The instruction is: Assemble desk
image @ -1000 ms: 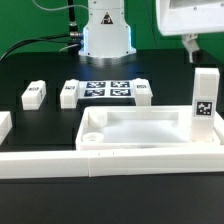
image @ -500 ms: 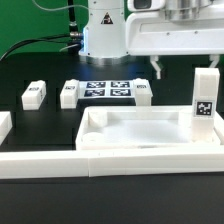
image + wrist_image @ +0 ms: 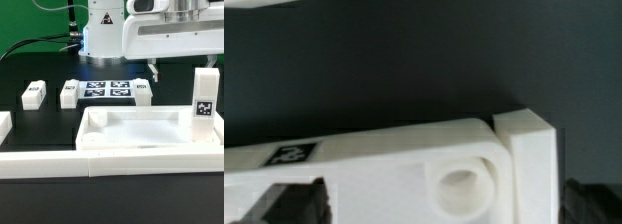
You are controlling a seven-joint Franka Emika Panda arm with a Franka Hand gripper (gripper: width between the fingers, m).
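Observation:
The white desk top [image 3: 150,135] lies tray-like in the middle of the table. One white leg [image 3: 205,105] with a tag stands upright at its corner on the exterior view's right. Three more legs lie behind it [image 3: 33,94], [image 3: 68,94], [image 3: 143,92]. My gripper [image 3: 180,66] hangs above the top's far edge, holding nothing, with one finger [image 3: 155,68] showing to the left of the upright leg. The jaws look spread apart. The wrist view shows a corner of the desk top [image 3: 393,160] with a round socket [image 3: 459,190] and a small tag [image 3: 292,153].
The marker board [image 3: 108,90] lies between the loose legs at the back. The long low white border wall [image 3: 110,163] runs along the front, with a short piece [image 3: 4,125] at the exterior view's left. The robot base [image 3: 105,35] stands behind.
My gripper has come down and moved toward the exterior view's left, from the upper right corner to above the desk top's far edge. The parts have not moved.

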